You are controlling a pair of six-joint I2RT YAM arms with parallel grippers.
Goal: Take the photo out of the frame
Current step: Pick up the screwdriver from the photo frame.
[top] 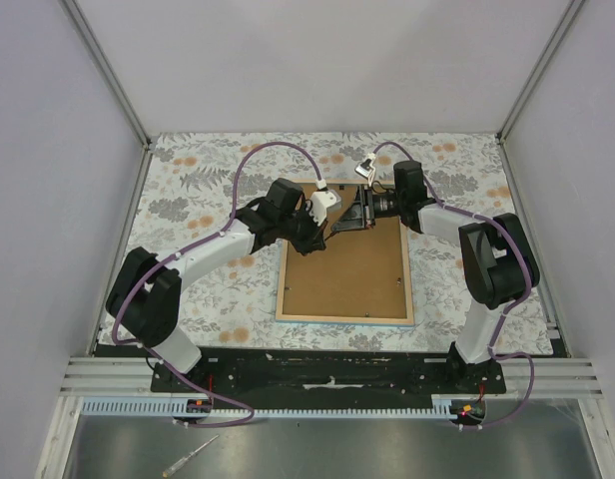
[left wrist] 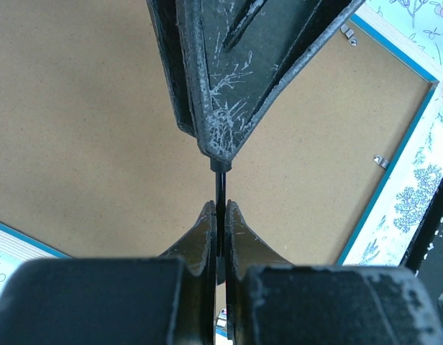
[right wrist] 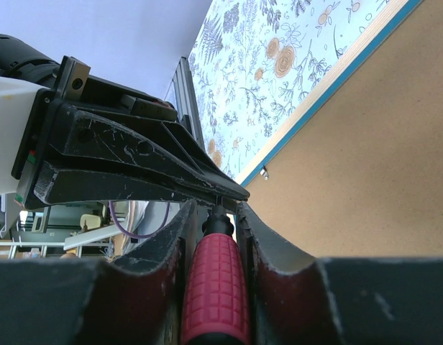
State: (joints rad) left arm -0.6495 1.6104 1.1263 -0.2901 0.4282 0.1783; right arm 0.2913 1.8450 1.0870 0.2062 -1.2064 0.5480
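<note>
1. The frame (top: 344,320) lies flat and back-up on the worktop (top: 238,299). Its long axis runs from the near edge, where the arms are bolted, toward the far wall, and its short sides lie near and far.
2. The photo (top: 342,274) sits inside the frame, face down, so only its plain brown board back shows. The frame's pale wood rim and thin blue edge run all round it.
3. Small metal tabs (left wrist: 380,162) stand along the inside of the rim, over the edge of the board.
4. Both arms reach in over the far end of the board back and meet there tip to tip.
5. The right gripper (right wrist: 216,208) has its jaws part open around the handle of a red-handled tool (right wrist: 216,287), whose thin dark shaft points at the other gripper.
6. The left gripper (left wrist: 220,212) has its jaws pinched together on that thin shaft, some way above the board. Whether anything touches the board cannot be told.
7. A floral-patterned cover is spread over the worktop. Plain pale walls with metal corner posts close in three sides.
</note>
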